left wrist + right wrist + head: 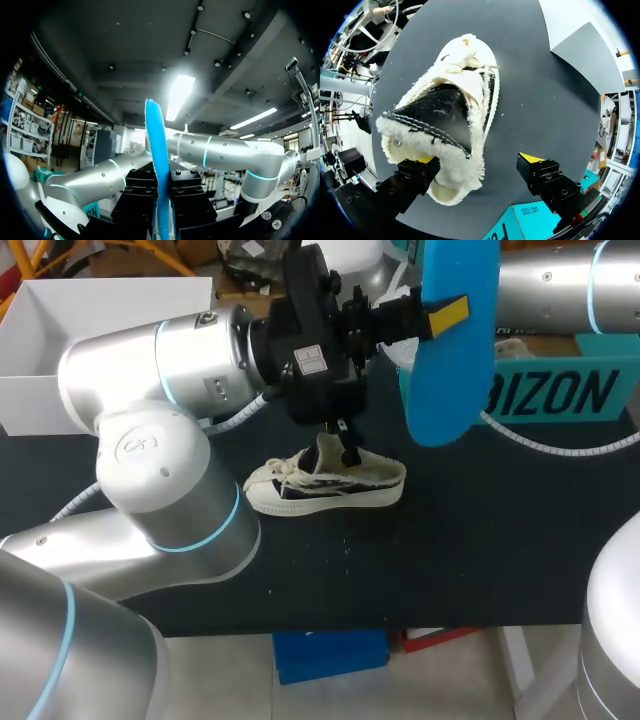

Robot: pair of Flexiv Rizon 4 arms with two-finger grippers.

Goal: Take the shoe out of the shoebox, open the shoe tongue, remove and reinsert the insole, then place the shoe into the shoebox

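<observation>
The left gripper (pixel 447 315) is pinching the blue insole (pixel 450 370) high over the far side of the surface (pixel 480 560). The shoe (pixel 325 485) sits mid-surface on its sole, toe to the left. The right gripper (pixel 479 159) is spread over its opening, one finger against the fleecy collar, clamping nothing. My worry is that the unheld shoe skids or tips when the insole is pushed in, or that the floppy insole twists in that narrow pinch.
</observation>
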